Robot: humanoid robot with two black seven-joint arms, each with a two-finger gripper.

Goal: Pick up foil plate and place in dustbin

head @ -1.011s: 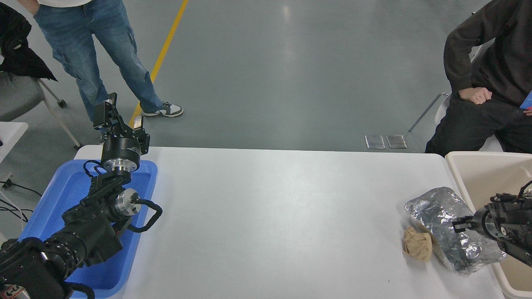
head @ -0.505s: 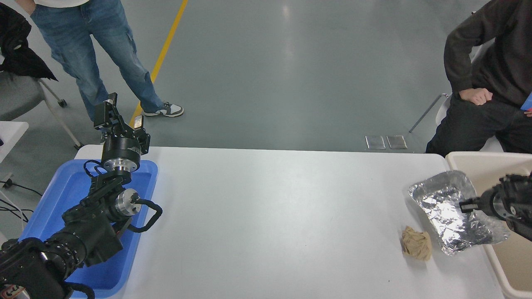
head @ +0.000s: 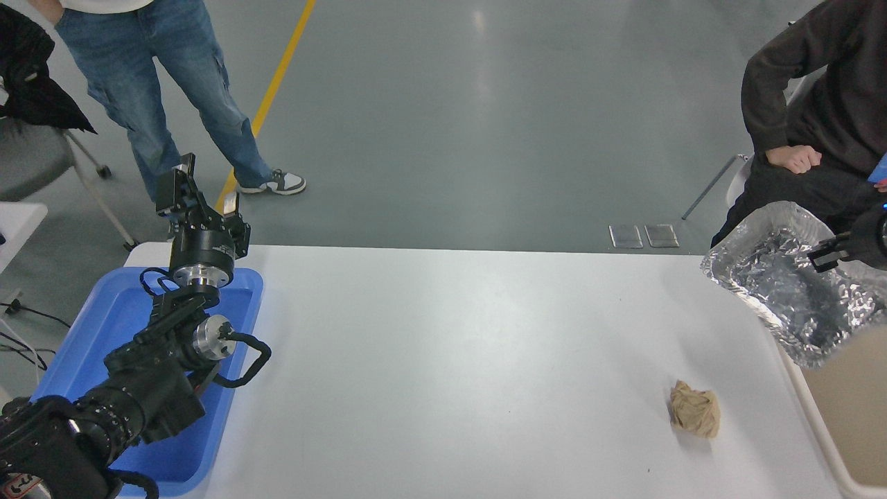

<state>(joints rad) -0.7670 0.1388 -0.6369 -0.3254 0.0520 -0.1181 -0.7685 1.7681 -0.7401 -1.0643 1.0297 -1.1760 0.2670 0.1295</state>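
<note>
1. My right gripper (head: 824,253) is clamped on the far rim of the crinkled silver aluminium-foil plate (head: 790,284).
2. The plate hangs lifted off the white table (head: 450,346), tilted, over the left rim of the beige plastic rectangular dustbin (head: 842,409).
3. A crumpled brown paper ball (head: 695,409) lies on the table, apart from the plate.
4. My left arm sits over the shallow blue plastic tray (head: 118,312); I cannot tell its gripper's (head: 181,187) state.

Crinkled silver foil plate (head: 783,291), seemingly beige dustbin (head: 842,409)
</note>
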